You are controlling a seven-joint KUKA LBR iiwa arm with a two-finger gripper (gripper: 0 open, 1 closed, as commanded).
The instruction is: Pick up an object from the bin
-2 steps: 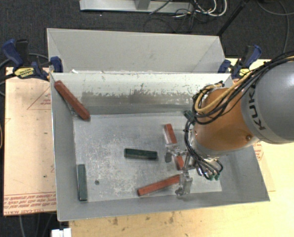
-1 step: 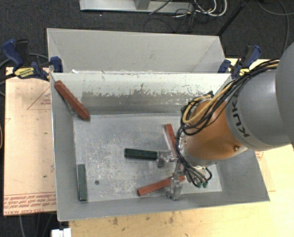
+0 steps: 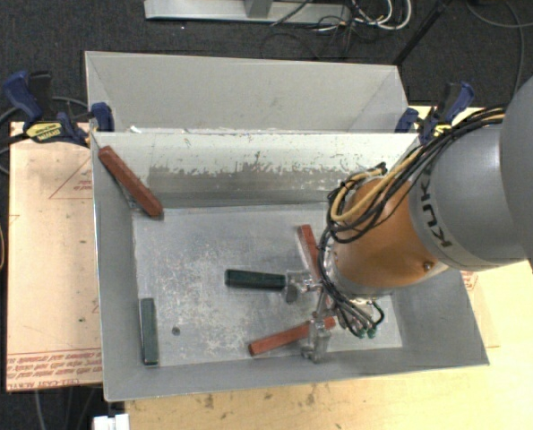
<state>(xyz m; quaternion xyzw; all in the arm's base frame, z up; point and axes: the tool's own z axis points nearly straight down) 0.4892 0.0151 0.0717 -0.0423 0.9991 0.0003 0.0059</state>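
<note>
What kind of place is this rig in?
Probably a robotics lab bin-picking cell: a KUKA arm reaches into a grey metal bin of small bars, with loose cables on dark carpet behind.

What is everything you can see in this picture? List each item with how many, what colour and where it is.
bin: one, grey metal, middle of the view.
red-brown bars: three. One leans in the upper left corner, one lies on the floor near the front edge, and one lies partly under the orange cover.
dark green bars: two. One lies mid-floor, and one lies along the left wall near the front.
arm: one, grey with an orange cover and cables, reaching in from the right.
fingers: two, metal, spread apart, between the end of the mid-floor dark green bar and the end of the front red-brown bar.
</note>
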